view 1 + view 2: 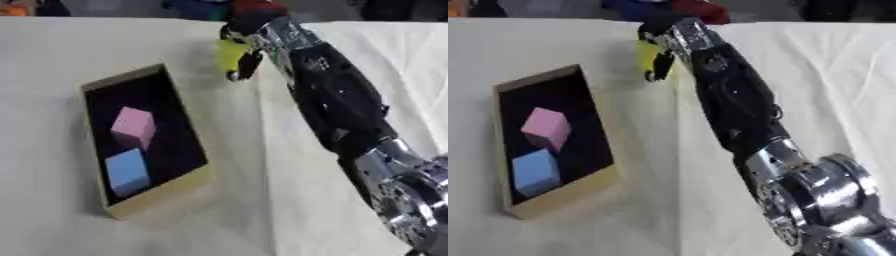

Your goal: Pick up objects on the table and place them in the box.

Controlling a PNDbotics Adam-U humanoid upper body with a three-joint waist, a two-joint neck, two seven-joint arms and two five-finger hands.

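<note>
My right arm reaches from the lower right to the far middle of the table. Its hand (248, 59) is curled round a yellow block (231, 53) held just above the cloth, beyond the box's far right corner. The box (179, 186) is a shallow wooden tray with a black inside, lying left of centre. In it lie a pink cube (134, 127) and, nearer to me, a blue cube (128, 171). The left hand shows in neither view.
A white cloth (52, 60) covers the table, with a fold line running down from under the hand. Coloured things, red, blue and orange, lie blurred along the table's far edge (206, 7).
</note>
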